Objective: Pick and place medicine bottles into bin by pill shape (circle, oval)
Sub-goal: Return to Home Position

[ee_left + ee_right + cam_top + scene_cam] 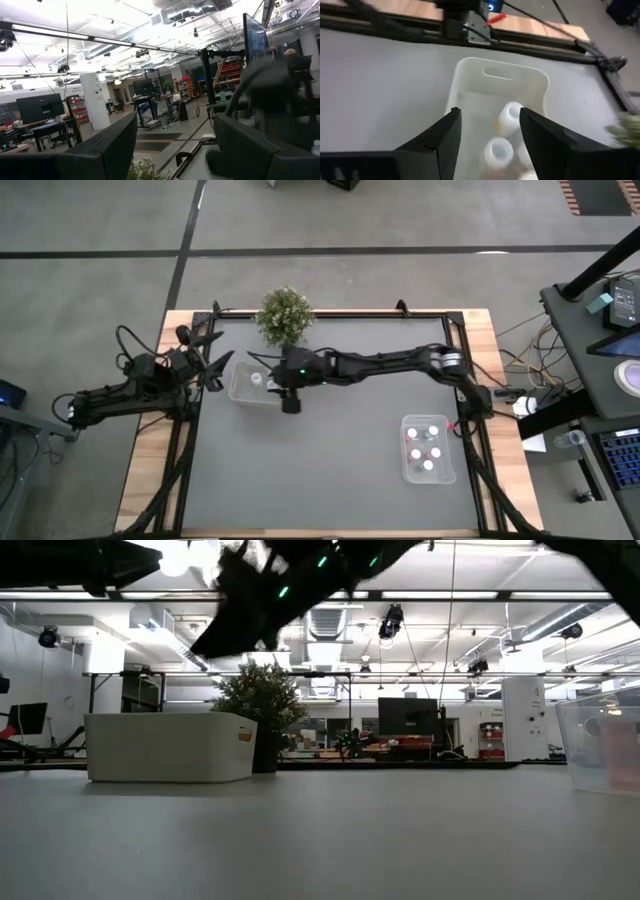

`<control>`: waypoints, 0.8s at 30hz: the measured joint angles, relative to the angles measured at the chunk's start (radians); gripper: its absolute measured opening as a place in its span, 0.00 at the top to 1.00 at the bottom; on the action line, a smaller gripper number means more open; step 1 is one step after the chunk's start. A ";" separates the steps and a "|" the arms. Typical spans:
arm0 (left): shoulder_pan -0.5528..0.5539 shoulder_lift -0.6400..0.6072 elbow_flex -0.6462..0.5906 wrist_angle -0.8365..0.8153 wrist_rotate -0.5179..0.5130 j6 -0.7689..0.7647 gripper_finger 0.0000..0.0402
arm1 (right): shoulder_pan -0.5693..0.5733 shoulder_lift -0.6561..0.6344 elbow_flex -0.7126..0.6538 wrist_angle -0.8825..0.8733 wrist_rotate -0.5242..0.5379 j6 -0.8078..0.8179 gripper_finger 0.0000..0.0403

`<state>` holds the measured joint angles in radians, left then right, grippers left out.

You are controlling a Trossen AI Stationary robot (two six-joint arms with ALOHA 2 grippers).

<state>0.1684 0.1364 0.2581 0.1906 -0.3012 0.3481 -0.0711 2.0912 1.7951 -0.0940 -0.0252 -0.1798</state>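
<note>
In the right wrist view the right gripper [488, 111] fills the lower middle of the frame. Its two dark fingers are spread wide and hold nothing. Just past them, white-capped medicine bottles [510, 116] lie inside the pale bin [470, 65]; the count is hard to make out, probably four.

From above, that arm stretches across the table [330, 480] to this bin at centre left, with the potted plant [285, 315] close behind it.

With nothing left on the open mat, the step looks like a retreat. The fingers are already well above the bin wall, so the arm should fold back toward the right edge, swinging in front of the plant, not through it.

The clear bin [447, 472] at lower right holds the other bottles [428, 448]. The left gripper [212, 365], parted and empty, waits at far left.
</note>
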 joint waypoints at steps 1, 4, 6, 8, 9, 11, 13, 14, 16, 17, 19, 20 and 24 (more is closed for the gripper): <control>0.000 0.000 0.000 -0.005 0.001 0.000 0.39 | 0.005 -0.039 -0.024 -0.024 0.000 -0.024 0.53; 0.000 -0.001 0.000 -0.030 0.019 0.000 0.39 | 0.016 -0.181 -0.161 -0.038 0.000 -0.078 0.55; 0.000 0.000 0.000 -0.045 0.059 0.000 0.39 | 0.025 -0.288 -0.302 -0.005 0.012 -0.107 0.57; 0.000 0.003 0.000 -0.068 0.117 0.000 0.39 | 0.036 -0.399 -0.458 0.045 0.056 -0.122 0.59; 0.000 0.007 0.000 -0.083 0.153 0.000 0.39 | 0.039 -0.458 -0.537 0.070 0.072 -0.124 0.60; 0.000 0.015 0.000 -0.125 0.228 -0.001 0.39 | 0.040 -0.570 -0.680 0.137 0.091 -0.116 0.62; 0.000 0.021 0.000 -0.172 0.293 -0.001 0.39 | 0.037 -0.686 -0.811 0.216 0.095 -0.104 0.64; 0.000 0.020 0.000 -0.204 0.316 -0.002 0.39 | 0.033 -0.745 -0.873 0.247 0.096 -0.104 0.65; 0.000 0.017 -0.001 -0.250 0.333 -0.011 0.39 | 0.031 -0.862 -0.994 0.326 0.097 -0.118 0.66; 0.000 0.015 -0.001 -0.261 0.335 -0.028 0.39 | 0.031 -0.921 -1.051 0.360 0.097 -0.126 0.67; 0.000 0.011 -0.004 -0.267 0.350 -0.066 0.39 | 0.031 -1.044 -1.163 0.405 0.079 -0.136 0.68; 0.000 0.009 -0.004 -0.276 0.365 -0.089 0.39 | 0.032 -1.106 -1.211 0.425 0.077 -0.136 0.69; 0.000 0.006 -0.011 -0.281 0.427 -0.135 0.39 | 0.029 -1.366 -1.389 0.462 0.050 -0.128 0.71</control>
<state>0.1684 0.1423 0.2467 -0.0904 0.1254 0.2131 -0.0420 0.7254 0.4066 0.3684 0.0250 -0.3075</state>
